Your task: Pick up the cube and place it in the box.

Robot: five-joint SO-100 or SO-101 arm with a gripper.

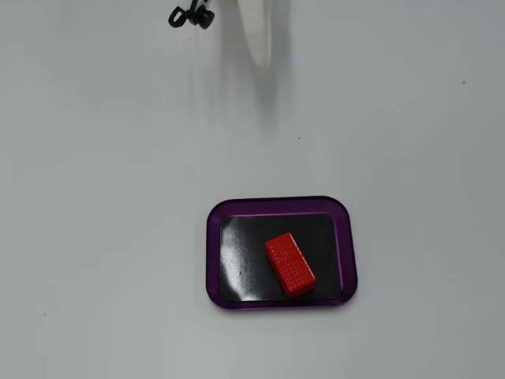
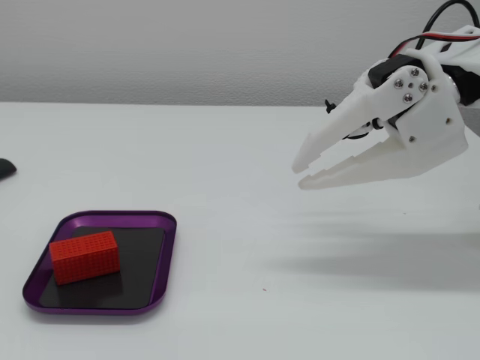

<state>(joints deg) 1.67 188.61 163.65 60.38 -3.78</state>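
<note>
Red and bumpy, the cube lies flat inside the box, on its shiny black bottom, turned a bit crooked. In both fixed views the purple rim goes all around it. The white gripper hangs in the air well apart from the box, holding nothing, its fingers only a little apart.

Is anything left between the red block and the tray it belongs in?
Nothing visible. The red block already lies on the tray's black bottom, and the gripper hangs apart over bare table.
</note>
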